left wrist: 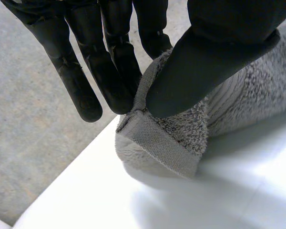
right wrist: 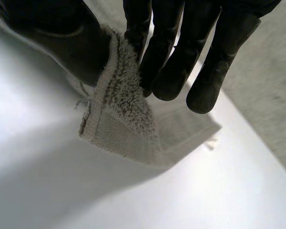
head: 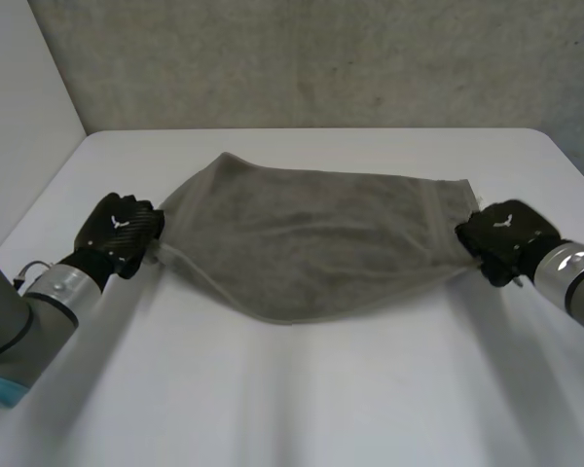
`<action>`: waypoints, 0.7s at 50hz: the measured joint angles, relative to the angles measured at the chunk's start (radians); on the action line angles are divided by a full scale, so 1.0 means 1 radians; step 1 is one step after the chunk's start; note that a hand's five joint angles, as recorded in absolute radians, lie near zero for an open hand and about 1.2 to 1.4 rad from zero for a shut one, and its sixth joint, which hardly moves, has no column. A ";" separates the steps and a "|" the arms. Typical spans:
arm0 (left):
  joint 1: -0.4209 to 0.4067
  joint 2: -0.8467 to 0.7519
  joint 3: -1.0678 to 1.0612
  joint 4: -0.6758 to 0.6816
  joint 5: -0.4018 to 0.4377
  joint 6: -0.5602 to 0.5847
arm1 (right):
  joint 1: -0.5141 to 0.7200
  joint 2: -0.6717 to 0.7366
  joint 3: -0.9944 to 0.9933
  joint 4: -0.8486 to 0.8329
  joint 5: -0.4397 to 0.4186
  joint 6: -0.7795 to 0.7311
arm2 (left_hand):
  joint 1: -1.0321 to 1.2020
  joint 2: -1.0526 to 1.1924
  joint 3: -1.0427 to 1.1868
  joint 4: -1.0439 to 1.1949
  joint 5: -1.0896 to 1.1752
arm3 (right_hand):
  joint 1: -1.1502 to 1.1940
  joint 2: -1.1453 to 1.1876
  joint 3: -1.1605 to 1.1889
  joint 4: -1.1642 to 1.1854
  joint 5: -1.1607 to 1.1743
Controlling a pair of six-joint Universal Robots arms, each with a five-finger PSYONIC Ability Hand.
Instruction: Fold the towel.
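My L hand (head: 120,232), at 9 o'clock, & R hand (head: 501,240), at 3, each pinch a towel (head: 311,238) corner, thumb against fingers, low over the table (head: 321,399).

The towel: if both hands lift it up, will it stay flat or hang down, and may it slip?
Probably floppy: the towel bows loosely between the left hand and the right hand, each pinching one end. Its looped pile looks rough, so it should hardly slip from the pinches. Likely light, since mere pinches hold it.
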 measured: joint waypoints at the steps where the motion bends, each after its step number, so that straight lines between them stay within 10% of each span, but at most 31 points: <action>1: 0.002 0.006 0.000 -0.001 0.000 0.001 | -0.002 -0.013 0.000 0.001 0.000 0.001 | 0.000 0.000 0.000 0.000 0.000 | 0.000 0.000 0.000 0.000 0.000; 18: 0.069 0.464 0.164 -0.144 -0.020 -0.273 | -0.073 -0.417 -0.256 0.093 -0.003 0.101 | 0.000 0.000 0.000 0.000 0.000 | 0.000 0.000 0.000 0.000 0.000; 35: 0.060 0.351 0.311 -0.297 -0.032 -0.348 | -0.145 -0.135 -0.496 0.444 -0.070 -0.002 | 0.000 0.000 0.000 0.000 0.000 | 0.000 0.000 0.000 0.000 0.000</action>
